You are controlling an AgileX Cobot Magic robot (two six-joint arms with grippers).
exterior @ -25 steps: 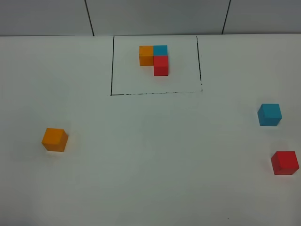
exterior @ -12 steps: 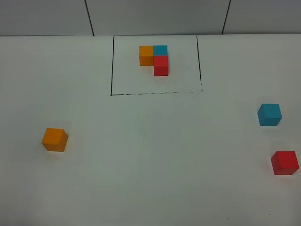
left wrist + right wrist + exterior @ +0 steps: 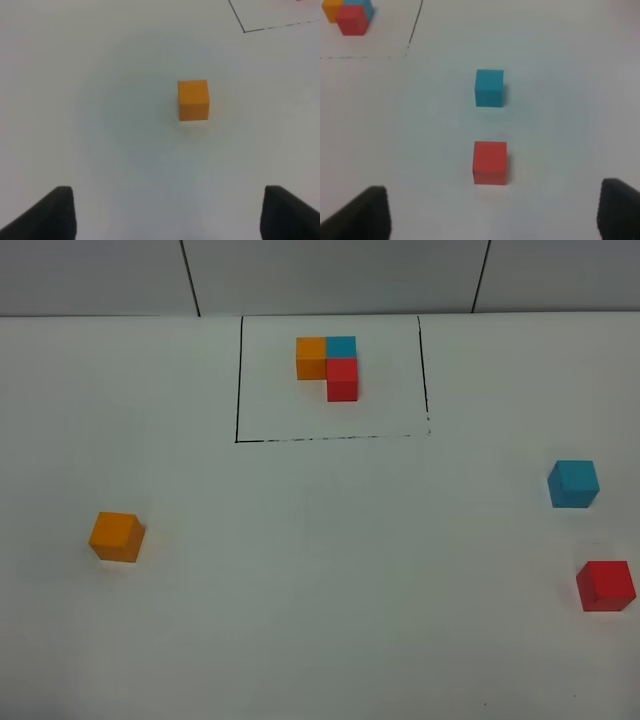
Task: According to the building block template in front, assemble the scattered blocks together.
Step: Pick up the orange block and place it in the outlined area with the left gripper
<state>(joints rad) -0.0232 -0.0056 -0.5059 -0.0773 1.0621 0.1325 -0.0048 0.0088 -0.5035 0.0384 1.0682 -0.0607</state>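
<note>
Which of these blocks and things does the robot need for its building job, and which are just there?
For the job: small L-shaped template of joined orange, blue and red cubes; loose matte orange cube; loose teal-blue cube; loose red cube.
Just there: white table; thin black drawn rectangle; grey wall panels.

Matte black, blunt-edged fingertips (image 3: 59, 214) on left hand (image 3: 172, 214) and right hand (image 3: 495, 211)

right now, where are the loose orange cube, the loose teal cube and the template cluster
loose orange cube (image 3: 116, 537): exterior high view, the cube's middle
loose teal cube (image 3: 573, 484): exterior high view, the cube's middle
template cluster (image 3: 338, 367): exterior high view, top of its red cube
</note>
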